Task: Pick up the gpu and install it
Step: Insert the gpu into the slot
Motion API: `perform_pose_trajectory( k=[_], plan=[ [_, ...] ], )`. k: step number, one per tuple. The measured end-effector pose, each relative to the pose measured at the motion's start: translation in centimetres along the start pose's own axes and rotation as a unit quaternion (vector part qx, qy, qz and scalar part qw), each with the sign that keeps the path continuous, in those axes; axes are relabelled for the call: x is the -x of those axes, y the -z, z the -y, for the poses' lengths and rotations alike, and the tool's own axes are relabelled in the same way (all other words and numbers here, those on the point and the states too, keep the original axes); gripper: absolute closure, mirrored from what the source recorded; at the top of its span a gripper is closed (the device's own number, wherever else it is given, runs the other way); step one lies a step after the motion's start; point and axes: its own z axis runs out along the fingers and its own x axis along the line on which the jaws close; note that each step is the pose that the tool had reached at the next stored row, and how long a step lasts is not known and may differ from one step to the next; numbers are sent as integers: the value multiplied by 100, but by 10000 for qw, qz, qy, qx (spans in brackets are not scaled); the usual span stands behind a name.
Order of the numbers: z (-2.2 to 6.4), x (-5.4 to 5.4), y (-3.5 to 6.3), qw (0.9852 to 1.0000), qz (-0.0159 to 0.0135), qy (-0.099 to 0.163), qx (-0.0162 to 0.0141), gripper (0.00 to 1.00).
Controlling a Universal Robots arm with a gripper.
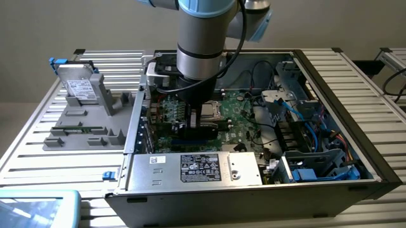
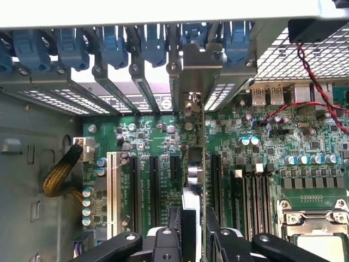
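Wrist view puts my gripper (image 2: 192, 218) at the job: the 2 fingers (image 2: 175, 221) stand either side of the gpu (image 2: 196, 174) and are clamped on it, so the pick-up is done. The card stands on edge above the motherboard (image 2: 158, 136), in line with the row of long black expansion slots (image 2: 133, 185), and its silver end bracket (image 2: 202, 65) reaches the rear wall of the computer case (image 1: 330, 95), among the blue retaining clips (image 2: 109, 41). I judge the install to be in its last stage: the card is lined up and down near the board, but I have not let go of it.

Whether the card's lower edge sits fully in its slot I cannot tell, because my own fingers and the card's body cover that joint. Whether the bracket is latched is also unclear. From the exterior view my arm (image 1: 199, 42) covers the work spot, and the card is hard to separate from my gripper (image 1: 193, 122) there. On the exterior view's left, a hard drive (image 1: 79, 88) leans in a grey holder (image 1: 82, 128), well apart.
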Motion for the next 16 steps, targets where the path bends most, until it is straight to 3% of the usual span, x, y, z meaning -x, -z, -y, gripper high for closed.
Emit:
perform_pose_trajectory(
  k=[16],
  plan=[
    [-2, 20, -14, 10000, -10, -1, 0, 72]
  ],
)
